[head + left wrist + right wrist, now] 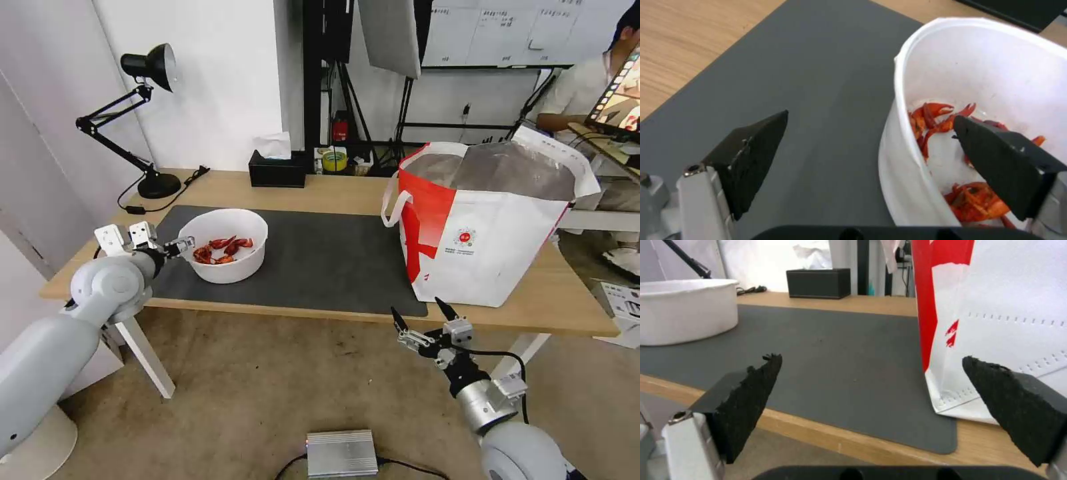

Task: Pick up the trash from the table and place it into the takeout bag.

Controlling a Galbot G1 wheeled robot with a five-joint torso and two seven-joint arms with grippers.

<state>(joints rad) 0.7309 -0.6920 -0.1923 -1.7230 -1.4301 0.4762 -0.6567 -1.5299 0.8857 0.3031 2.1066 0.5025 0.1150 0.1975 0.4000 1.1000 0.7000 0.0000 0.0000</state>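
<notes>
At the worktop's left end, the left tool stands wide open astride the near rim of the bowl, gripping nothing. Right of it stands the bag. Below the worktop's near edge, the right tool hangs open and empty.

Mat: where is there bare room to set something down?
The widest free patch of the mat lies between the bowl and the takeout bag. A bare wood strip runs behind the mat, between the lamp and tissue box. It is crowded at the bowl's rim, straddled by the left gripper's open fingers.
</notes>
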